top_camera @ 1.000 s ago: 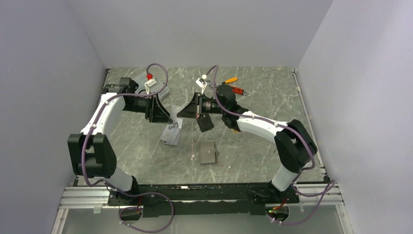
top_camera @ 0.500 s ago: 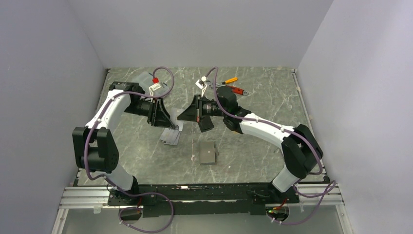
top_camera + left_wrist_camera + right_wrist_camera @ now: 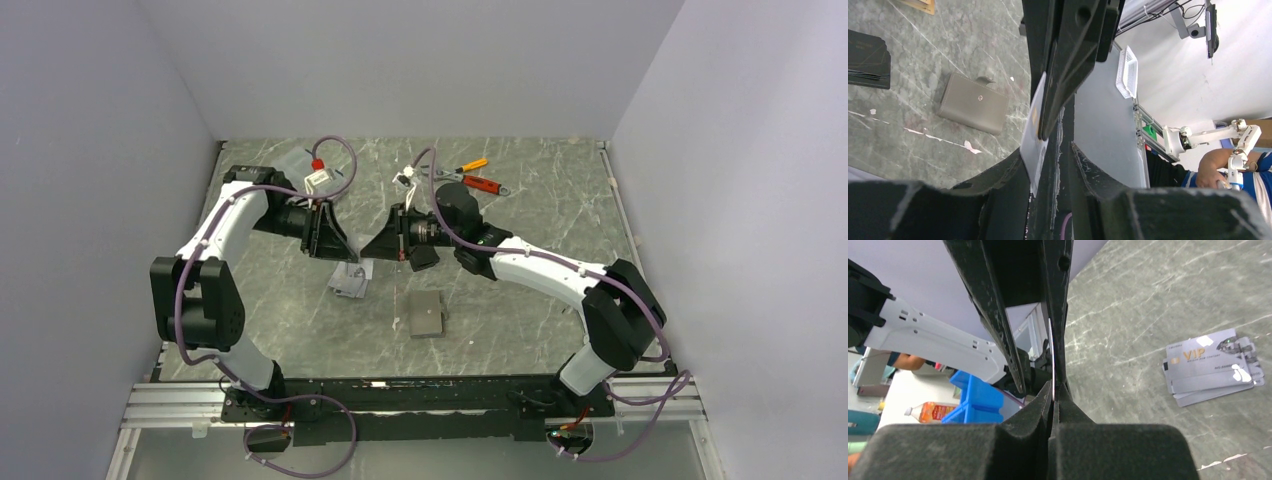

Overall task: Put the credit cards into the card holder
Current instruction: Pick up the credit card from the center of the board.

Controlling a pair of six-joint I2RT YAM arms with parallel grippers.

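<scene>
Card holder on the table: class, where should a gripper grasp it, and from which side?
Probably from straight above, pinching the card holder across its two long edges: it lies flat and closed, nothing touching its sides.

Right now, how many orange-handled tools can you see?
2. A yellow-orange-handled metal tool lies far back on the grey marbled table; a red-orange-handled metal tool lies just nearer. Others may be hidden.

Grey-green marble veined in white is seen across the bench (image 3: pixel 560 200). The card holder (image 3: pixel 973 103) is coloured plain taupe-grey. Gold VIP lettering is borne by the silvery-grey cards (image 3: pixel 1210 365), a gold chip by the pale lifted card (image 3: pixel 1034 145). The stacked cards (image 3: pixel 868 60) are black; orange handles are shown on the wrench (image 3: pixel 483 184)
</scene>
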